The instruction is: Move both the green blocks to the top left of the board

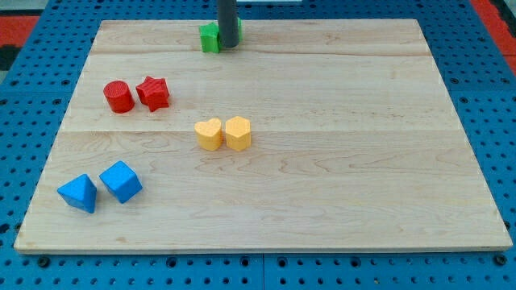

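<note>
My tip [228, 46], a bare rod with no pincer, touched the green blocks [211, 38] at the board's [339, 193] top edge; the next push looked leftward.

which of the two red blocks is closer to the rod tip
The red star-shaped block, the right one of the pair; the red cylinder sits farther left of my tip.

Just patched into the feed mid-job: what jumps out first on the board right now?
The dark rod comes down at the view's top centre, my tip right against a green block near the wooden board's top edge; only green beside the rod shows, so I cannot count two. Elsewhere bright pairs stand out: a red cylinder and red star-like block at left, two yellow blocks mid-board, two blue blocks bottom left.
</note>
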